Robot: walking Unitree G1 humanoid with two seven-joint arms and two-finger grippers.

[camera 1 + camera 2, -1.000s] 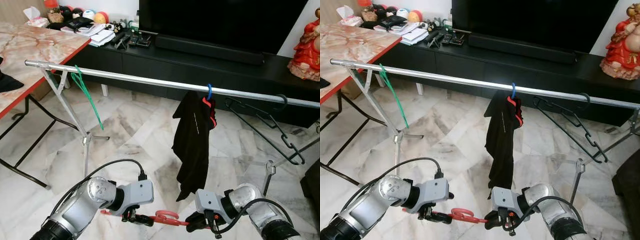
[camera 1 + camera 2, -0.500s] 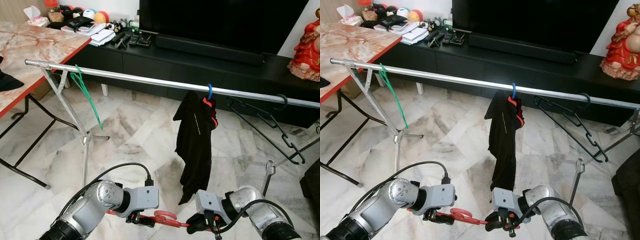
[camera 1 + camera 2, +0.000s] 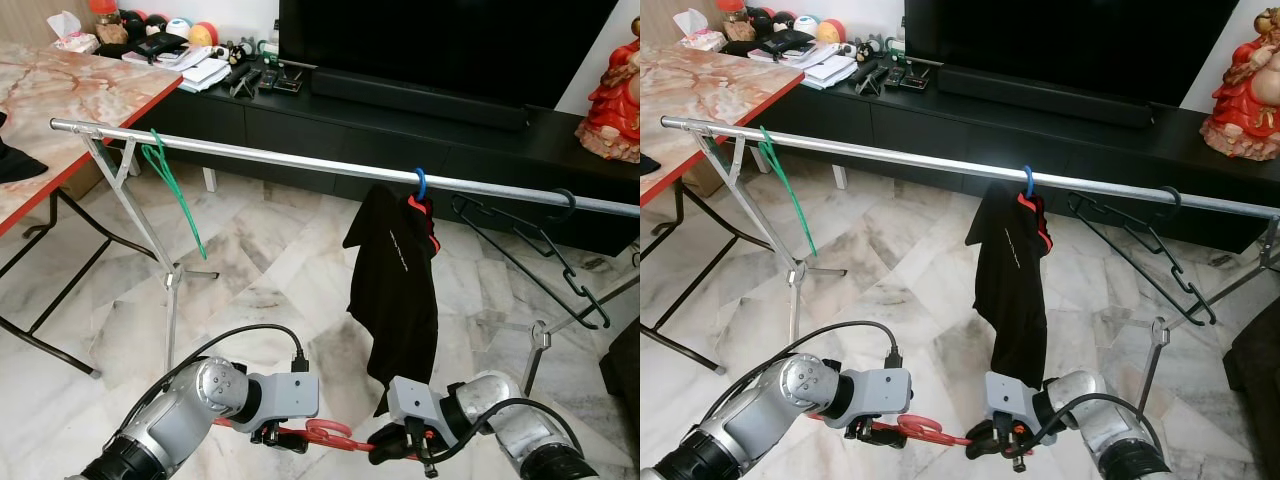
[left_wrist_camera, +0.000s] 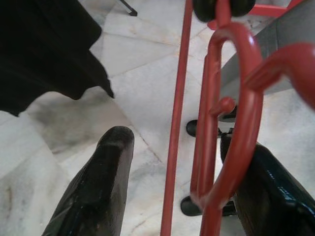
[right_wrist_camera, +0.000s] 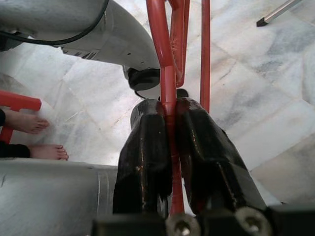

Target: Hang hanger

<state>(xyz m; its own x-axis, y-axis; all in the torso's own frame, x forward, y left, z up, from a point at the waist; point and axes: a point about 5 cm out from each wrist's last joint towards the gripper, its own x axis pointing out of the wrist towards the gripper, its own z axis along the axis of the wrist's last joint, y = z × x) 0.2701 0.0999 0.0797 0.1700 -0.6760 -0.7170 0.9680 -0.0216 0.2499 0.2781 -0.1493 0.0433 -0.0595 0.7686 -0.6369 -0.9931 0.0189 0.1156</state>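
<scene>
We hold a red hanger (image 3: 325, 436) low over the marble floor (image 3: 260, 270), between the left gripper (image 3: 268, 436), whose fingers (image 4: 101, 187) stand apart around it, and the right gripper (image 3: 392, 447), clamped on it. Our right wrist view adds a person's bare feet (image 5: 27, 135). Above, the rail (image 3: 290, 160) carries a green hanger (image 3: 170, 185), black shirt (image 3: 395, 280) and black hangers (image 3: 530, 250).

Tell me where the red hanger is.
Low in the left eye view, the red hanger spans between the left gripper and right gripper, below the black garment.
</scene>
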